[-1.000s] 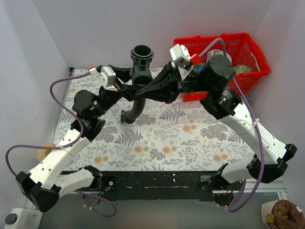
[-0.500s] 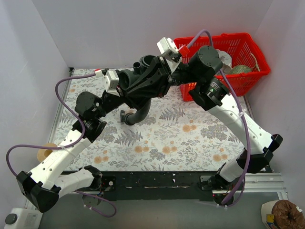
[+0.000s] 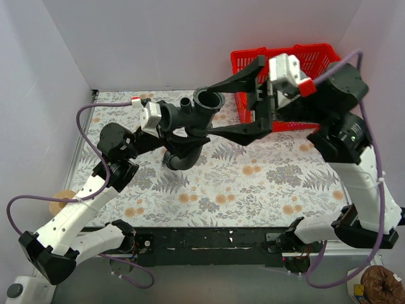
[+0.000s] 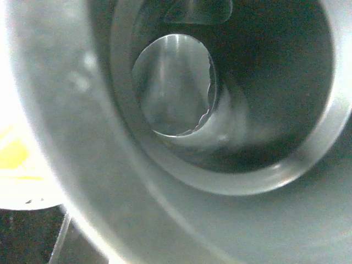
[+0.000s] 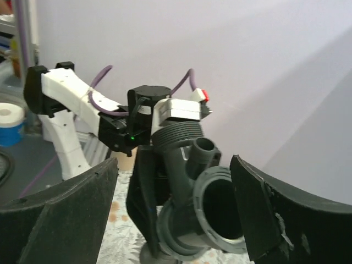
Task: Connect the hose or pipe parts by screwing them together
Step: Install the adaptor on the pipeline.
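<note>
The dark grey T-shaped fitting [image 3: 190, 114] hangs in the air over the back of the mat, with my left gripper [image 3: 172, 118] shut on its body. Its round collar opening [image 5: 204, 181] faces my right gripper [image 3: 214, 109], which is open wide, one finger on each side of that collar and clear of it. A smooth, dark bent pipe hangs from the fitting's underside, its end in the air above the mat. The left wrist view looks straight into the fitting's bore [image 4: 82, 165], and no fingers show there. A black left finger [image 5: 142, 203] lies along the fitting.
A red basket [image 3: 316, 63] with a few items stands at the back right, behind my right arm. A floral mat [image 3: 240, 183] covers the table. White walls close in the back and both sides. A roll of tape [image 3: 60, 202] lies off the mat at the left.
My right gripper has gone from shut on the fitting to wide open and has drawn back to the right. The fitting has tipped from upright, so its collar faces the right arm.
</note>
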`<control>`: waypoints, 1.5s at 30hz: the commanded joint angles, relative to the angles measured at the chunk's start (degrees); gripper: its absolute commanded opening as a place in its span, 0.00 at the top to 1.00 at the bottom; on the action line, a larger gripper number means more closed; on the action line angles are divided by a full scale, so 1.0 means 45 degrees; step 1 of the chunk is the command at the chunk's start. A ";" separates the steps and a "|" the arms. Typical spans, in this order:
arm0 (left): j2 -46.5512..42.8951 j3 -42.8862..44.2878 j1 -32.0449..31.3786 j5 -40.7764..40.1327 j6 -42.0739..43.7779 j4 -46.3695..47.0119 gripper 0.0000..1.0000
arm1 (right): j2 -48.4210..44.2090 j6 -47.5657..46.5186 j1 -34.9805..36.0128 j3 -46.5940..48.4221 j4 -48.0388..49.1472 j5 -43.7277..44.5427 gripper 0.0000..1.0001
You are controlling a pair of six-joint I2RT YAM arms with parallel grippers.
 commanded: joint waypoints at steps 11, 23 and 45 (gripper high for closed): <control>-0.0078 0.0693 -0.0069 0.4009 0.0396 -0.0917 1.00 | -0.0428 -0.2593 -0.0135 -0.0389 -0.2390 0.0776 0.05; -0.0077 0.1338 -0.0010 0.4421 0.1998 -0.2265 1.00 | -0.0213 -0.3081 -0.0174 -0.0525 -0.3856 0.0366 0.16; -0.0897 0.0714 0.0009 -0.0385 0.2741 0.0312 1.00 | -0.2850 0.0140 -0.0272 -0.5662 -0.0301 0.5190 0.99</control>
